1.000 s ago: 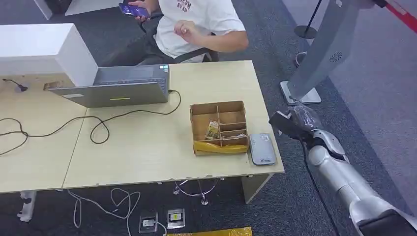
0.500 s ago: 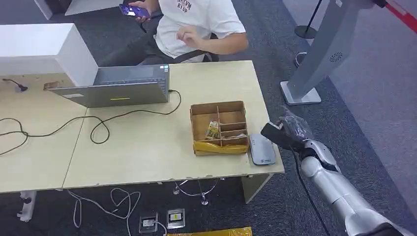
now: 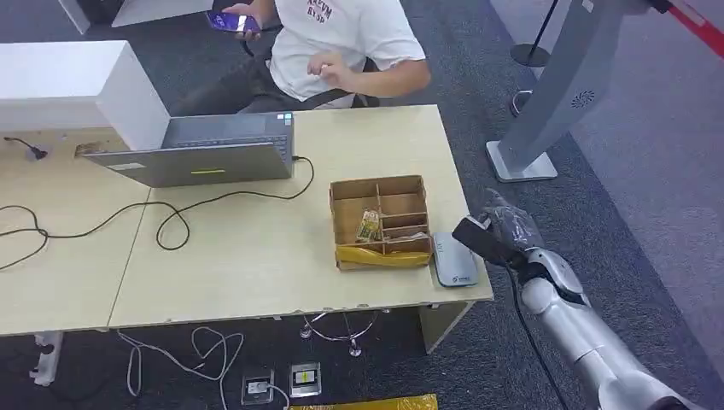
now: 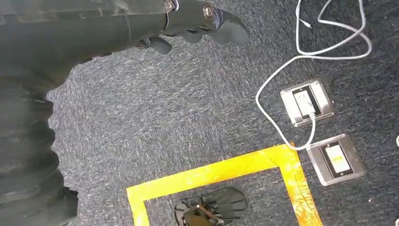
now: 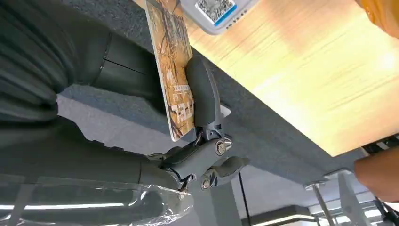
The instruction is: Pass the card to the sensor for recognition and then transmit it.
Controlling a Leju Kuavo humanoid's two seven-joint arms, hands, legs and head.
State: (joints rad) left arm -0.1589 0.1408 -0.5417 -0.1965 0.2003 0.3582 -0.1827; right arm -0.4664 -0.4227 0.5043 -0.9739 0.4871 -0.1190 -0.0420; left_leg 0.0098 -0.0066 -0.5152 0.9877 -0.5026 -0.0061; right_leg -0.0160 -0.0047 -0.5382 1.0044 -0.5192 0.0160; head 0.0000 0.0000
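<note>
Dark grey carpet [image 3: 529, 111] underlies the pale wooden desk [image 3: 256, 256]; yellow floor tape [image 4: 221, 174] and floor sockets [image 4: 308, 101].

Sensor [image 3: 453, 258] on desk [image 3: 256, 256] right of box [image 3: 380, 222], laptop [image 3: 201, 149] behind, person [image 3: 341, 47] beyond desk

Right hand [image 3: 504, 229] sits just off the tabletop [image 3: 256, 265] corner, right beside the sensor [image 3: 453, 258], with open air between them. The cardboard box [image 3: 381, 222] blocks the sensor's far side. Left of the box it's bare wood until the cable [image 3: 171, 224] and laptop [image 3: 201, 150].
</note>
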